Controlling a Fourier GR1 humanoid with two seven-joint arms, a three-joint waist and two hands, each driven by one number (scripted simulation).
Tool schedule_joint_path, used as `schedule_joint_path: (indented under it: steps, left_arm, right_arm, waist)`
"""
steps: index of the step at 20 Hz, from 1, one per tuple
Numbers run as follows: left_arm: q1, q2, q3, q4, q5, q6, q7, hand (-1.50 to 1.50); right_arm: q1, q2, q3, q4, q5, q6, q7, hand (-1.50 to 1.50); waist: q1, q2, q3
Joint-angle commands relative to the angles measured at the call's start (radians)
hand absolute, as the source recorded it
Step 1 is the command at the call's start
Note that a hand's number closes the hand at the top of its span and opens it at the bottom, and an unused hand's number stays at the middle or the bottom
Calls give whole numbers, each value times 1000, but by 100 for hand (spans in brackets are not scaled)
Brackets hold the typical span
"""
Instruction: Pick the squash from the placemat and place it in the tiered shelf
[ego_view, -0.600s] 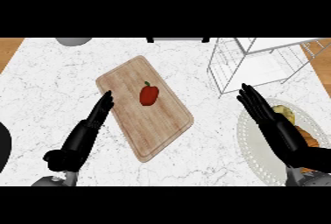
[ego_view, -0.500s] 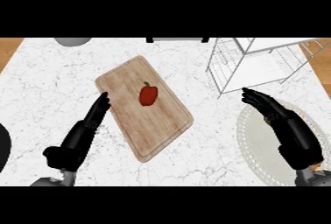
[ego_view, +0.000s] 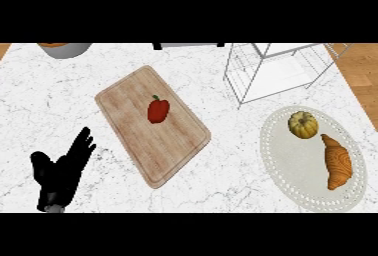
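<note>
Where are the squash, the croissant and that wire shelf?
squash (ego_view: 303, 124), head view, middle of its ribbed top.
croissant (ego_view: 337, 160), head view, middle of its body.
wire shelf (ego_view: 284, 74), head view, its white lower tier.

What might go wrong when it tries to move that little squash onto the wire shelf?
The croissant lies close beside the squash on the placemat, so a hand may bump or grab it instead. The shelf is thin wire; the round squash might roll off. Only the left hand shows, on the far side.
</note>
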Motion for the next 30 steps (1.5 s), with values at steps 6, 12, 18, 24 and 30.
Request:
schedule_joint_path:
  steps: [6, 12, 18, 24, 30]
  left_arm:
    - [-57, 33, 75, 89, 77, -81, 102, 0]
    - [-117, 11, 75, 159, 52, -96, 88, 0]
    - [-136, -35, 42, 162, 14, -68, 91, 0]
    - [-164, -18, 48, 139, 17, -84, 145, 0]
    - [-141, -5, 65, 158, 16, -113, 105, 0]
  right_arm:
    - [224, -112, -30, -363, 105, 66, 328, -150]
    - [187, -139, 51, -588, 118, 189, 636, -150]
    - [-49, -168, 218, -598, 181, 300, 1043, -150]
    - [-279, -46, 374, -365, 376, 304, 1150, -150]
    - [-381, 69, 452, -178, 486, 366, 1217, -150]
  waist:
    - [48, -5, 7]
    - [69, 0, 7]
    - [104, 6, 7]
    - [126, 9, 9]
    - [124, 7, 9]
